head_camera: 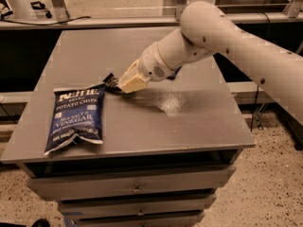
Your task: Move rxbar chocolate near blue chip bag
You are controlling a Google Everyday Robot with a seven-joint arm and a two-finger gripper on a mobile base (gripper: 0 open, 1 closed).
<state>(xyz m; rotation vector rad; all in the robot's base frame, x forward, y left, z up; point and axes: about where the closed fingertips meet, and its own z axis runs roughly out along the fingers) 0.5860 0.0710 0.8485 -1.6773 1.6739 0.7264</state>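
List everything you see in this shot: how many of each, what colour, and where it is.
blue chip bag: one, dark blue with white lettering, lying flat at the table's front left.
rxbar chocolate: one, dark, at the gripper's tip, by the bag's upper right corner.
table: one, grey, centre of view.
drawers: at least two, grey, under the tabletop.
arm: one, white, reaching in from the right.
gripper: one, cream housing, low over the table beside the bag.

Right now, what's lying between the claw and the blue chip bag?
The dark RXBAR chocolate. The claw sits right by the upper right corner of the Kettle chip bag.
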